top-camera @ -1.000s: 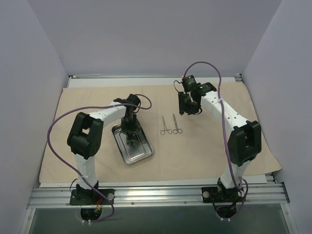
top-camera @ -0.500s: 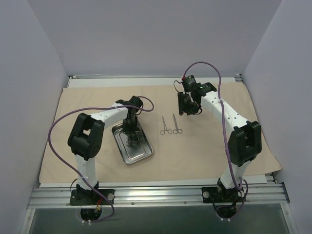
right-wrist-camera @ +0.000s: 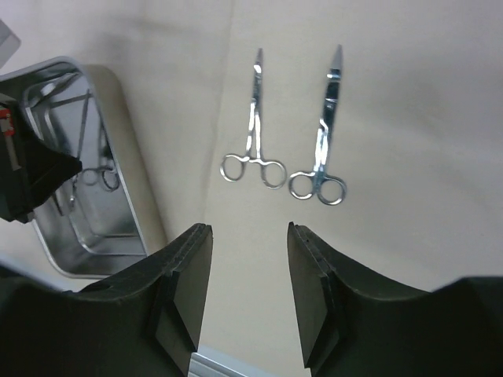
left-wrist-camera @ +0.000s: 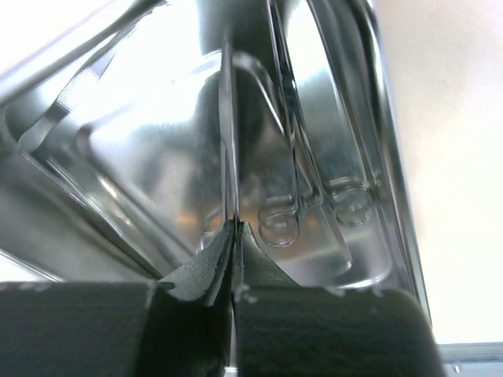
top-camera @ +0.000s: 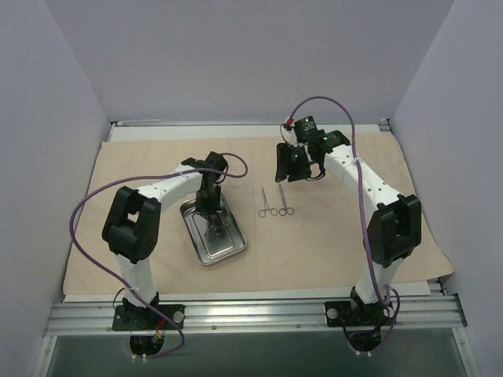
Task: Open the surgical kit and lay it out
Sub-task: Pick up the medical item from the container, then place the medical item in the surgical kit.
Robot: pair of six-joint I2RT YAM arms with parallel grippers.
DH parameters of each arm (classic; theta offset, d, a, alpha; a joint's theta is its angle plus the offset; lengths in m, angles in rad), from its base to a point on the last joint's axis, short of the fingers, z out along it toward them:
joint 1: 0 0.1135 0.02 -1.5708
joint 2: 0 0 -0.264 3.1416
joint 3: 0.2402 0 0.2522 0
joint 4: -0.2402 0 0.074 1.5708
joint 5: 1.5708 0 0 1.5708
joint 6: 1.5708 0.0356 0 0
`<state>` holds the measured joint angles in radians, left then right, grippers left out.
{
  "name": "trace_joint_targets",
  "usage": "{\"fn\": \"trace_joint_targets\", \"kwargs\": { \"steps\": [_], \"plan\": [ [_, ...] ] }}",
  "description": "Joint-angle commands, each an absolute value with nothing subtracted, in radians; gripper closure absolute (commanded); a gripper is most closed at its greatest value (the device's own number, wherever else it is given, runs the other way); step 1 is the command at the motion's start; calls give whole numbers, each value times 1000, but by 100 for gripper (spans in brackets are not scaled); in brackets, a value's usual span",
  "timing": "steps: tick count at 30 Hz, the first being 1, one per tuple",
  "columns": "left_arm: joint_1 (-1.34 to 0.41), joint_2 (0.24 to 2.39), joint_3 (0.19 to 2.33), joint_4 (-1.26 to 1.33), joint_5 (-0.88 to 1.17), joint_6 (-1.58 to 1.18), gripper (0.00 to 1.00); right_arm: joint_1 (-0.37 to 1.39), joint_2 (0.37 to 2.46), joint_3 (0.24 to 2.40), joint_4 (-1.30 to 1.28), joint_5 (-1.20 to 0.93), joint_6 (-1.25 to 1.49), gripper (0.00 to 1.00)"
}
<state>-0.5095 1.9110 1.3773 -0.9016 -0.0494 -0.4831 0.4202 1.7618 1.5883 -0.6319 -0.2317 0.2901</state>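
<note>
The beige cloth wrap (top-camera: pixel 354 228) lies spread flat on the table. On it stands the shiny steel tray (top-camera: pixel 224 247), with my left gripper (top-camera: pixel 208 210) down inside it. In the left wrist view this gripper (left-wrist-camera: pixel 234 232) is shut on the thin shaft of one forceps (left-wrist-camera: pixel 229 141). A second forceps (left-wrist-camera: pixel 295 149) lies beside it in the tray (left-wrist-camera: pixel 385 118). Two more forceps (right-wrist-camera: pixel 251 126) (right-wrist-camera: pixel 322 141) lie side by side on the cloth, right of the tray, rings toward the near edge. My right gripper (right-wrist-camera: pixel 247 229) hovers open behind them, holding nothing.
Grey walls close the table in on three sides. A metal rail (top-camera: pixel 251 314) with both arm bases runs along the near edge. A bare strip of white tabletop (top-camera: pixel 236 131) shows behind the cloth.
My left gripper has closed onto a forceps shaft in the tray. My right gripper has shifted slightly back and to the left above the cloth.
</note>
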Motion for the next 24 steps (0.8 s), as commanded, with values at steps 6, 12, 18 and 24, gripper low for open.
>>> {"fn": "trace_joint_targets", "kwargs": {
  "steps": [6,12,18,24],
  "plan": [
    [-495,1752,1468,-1006,43,-465,98,439,1789,1528,-413,-563,382,54],
    [-483,1709,1497,-1025,103,-477,98,459,1819,1519,-287,-705,454,52],
    [-460,1645,1514,-993,193,-517,98,480,1829,1474,-73,-834,638,51],
    [-437,1617,1554,-974,290,-569,98,497,1819,1391,169,-888,825,48]
  ]
}}
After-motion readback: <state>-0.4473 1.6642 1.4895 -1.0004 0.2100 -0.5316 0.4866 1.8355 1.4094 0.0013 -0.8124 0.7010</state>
